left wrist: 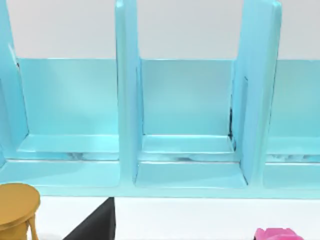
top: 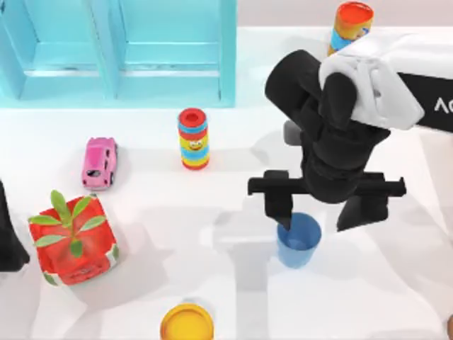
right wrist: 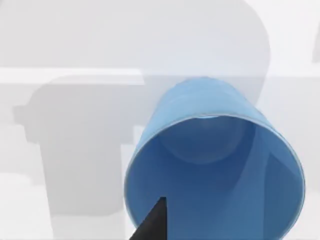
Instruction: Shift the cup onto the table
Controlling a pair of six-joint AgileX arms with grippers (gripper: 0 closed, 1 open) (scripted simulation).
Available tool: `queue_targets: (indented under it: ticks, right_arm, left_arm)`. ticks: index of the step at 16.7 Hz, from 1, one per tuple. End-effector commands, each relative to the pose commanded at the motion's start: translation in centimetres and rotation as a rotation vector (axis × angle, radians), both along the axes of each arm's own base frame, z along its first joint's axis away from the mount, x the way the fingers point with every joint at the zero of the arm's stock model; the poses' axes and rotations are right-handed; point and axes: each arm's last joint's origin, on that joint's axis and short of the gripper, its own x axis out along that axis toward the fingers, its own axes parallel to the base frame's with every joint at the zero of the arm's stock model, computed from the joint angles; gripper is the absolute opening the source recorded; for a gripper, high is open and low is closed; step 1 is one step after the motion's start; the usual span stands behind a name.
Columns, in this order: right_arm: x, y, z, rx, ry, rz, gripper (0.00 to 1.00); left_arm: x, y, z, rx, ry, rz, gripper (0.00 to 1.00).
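Note:
The light-blue cup (top: 299,243) stands upright on the white table (top: 212,234), right of centre. My right gripper (top: 318,227) hangs just above it, open, its fingers spread wider than the cup. The left fingertip (top: 284,221) is at the cup's near-left rim, and the other finger is off past its right side. From the right wrist, I look down into the cup (right wrist: 215,175), with one dark fingertip (right wrist: 152,222) at its rim. My left arm (top: 8,237) is parked at the table's left edge.
A light-blue shelf unit (top: 120,53) spans the back left. On the table are a pink toy car (top: 99,163), a striped ring stack (top: 193,139), a red planter box (top: 73,241), a yellow disc (top: 186,323) and an orange-and-blue cylinder (top: 350,27).

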Motion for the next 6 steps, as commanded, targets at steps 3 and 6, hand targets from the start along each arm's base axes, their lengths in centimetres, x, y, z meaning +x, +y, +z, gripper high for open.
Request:
queue_targets:
  ticks: [3,6]
  right_arm:
    - [0.0,0.0,0.0,0.0,0.0,0.0,1.0]
    - [0.0,0.0,0.0,0.0,0.0,0.0,1.0]
  left_arm:
    - [0.0,0.0,0.0,0.0,0.0,0.0,1.0]
    - [0.0,0.0,0.0,0.0,0.0,0.0,1.0]
